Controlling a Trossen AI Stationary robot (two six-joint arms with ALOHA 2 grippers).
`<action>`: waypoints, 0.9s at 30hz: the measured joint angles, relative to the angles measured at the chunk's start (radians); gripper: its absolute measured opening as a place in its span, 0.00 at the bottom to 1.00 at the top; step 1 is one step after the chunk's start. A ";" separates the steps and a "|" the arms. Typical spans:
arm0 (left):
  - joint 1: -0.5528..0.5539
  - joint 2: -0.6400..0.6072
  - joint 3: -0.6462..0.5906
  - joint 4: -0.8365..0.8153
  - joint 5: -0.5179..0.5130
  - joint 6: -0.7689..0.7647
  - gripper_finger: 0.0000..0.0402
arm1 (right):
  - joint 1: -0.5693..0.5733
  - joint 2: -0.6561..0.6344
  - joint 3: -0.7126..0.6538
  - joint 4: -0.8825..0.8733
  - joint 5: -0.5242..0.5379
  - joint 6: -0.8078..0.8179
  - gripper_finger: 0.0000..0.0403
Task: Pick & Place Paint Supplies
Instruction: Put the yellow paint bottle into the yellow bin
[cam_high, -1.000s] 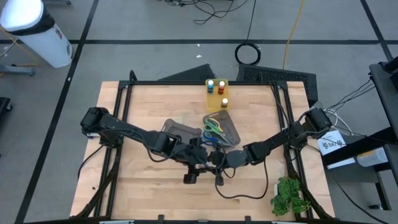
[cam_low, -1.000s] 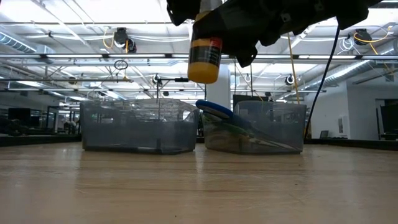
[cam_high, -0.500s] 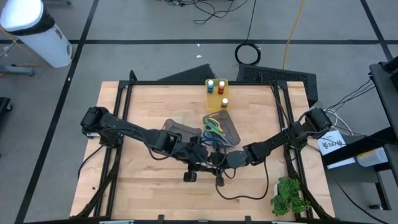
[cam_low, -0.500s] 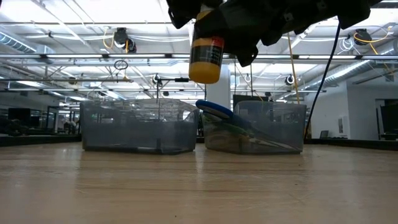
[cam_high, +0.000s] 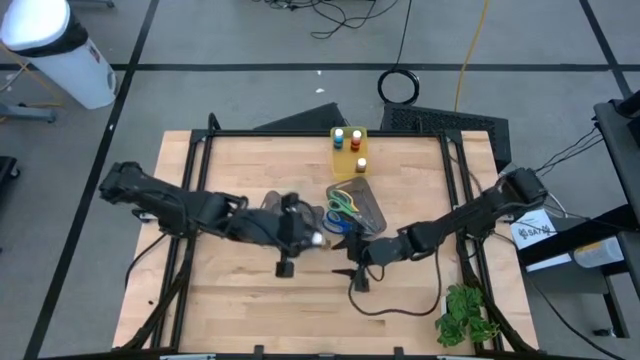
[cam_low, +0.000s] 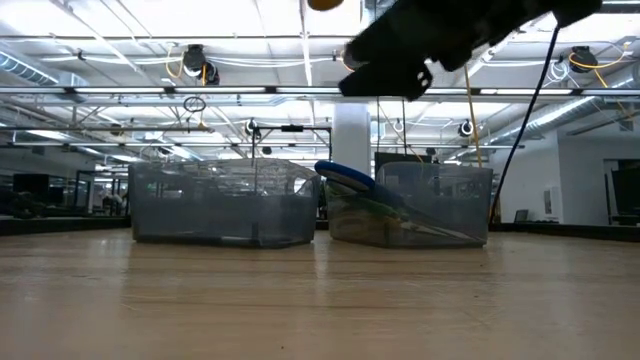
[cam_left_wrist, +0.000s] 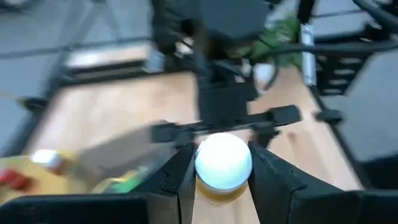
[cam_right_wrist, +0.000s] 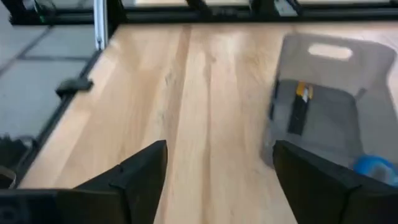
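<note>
My left gripper (cam_high: 312, 240) is shut on a small yellow paint pot with a pale cap (cam_left_wrist: 222, 163), high over the table's middle. Only the pot's bottom shows at the low view's top edge (cam_low: 325, 4). My right gripper (cam_high: 353, 272) is open and empty to the right of it, and the right wrist view (cam_right_wrist: 217, 155) shows bare table between its fingers. A yellow bin (cam_high: 348, 150) at the far middle holds a blue, an orange-red and a pale-capped pot. Scissors (cam_high: 345, 205) lie in a grey bin (cam_high: 368, 215). My left gripper pinches the pot's round body (cam_left_wrist: 217, 194) just under the pale cap, one finger (cam_left_wrist: 177, 177) on each side. The cap faces back toward the wrist. The pot is lifted clear, well above the table.
A second grey bin (cam_high: 285, 208) stands left of the scissors bin; both stand side by side in the low view (cam_low: 225, 205). A green plant sprig (cam_high: 465, 315) lies at the near right corner. A black cable (cam_high: 390, 310) trails over the near table.
My left gripper has gone up and toward the table's left with the pot, away from my right gripper; the two were close together over the table's middle. In the low view the pot has risen to the top edge.
</note>
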 joint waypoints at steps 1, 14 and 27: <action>0.005 -0.011 0.000 -0.001 -0.026 0.014 0.31 | 0.000 -0.027 -0.002 -0.038 -0.001 0.000 0.69; 0.362 0.007 -0.008 0.047 0.156 0.119 0.31 | 0.059 -0.416 -0.070 -0.187 -0.002 -0.041 0.67; 0.683 0.273 -0.012 0.301 0.410 0.139 0.31 | 0.049 -0.553 -0.309 0.018 0.089 -0.046 0.65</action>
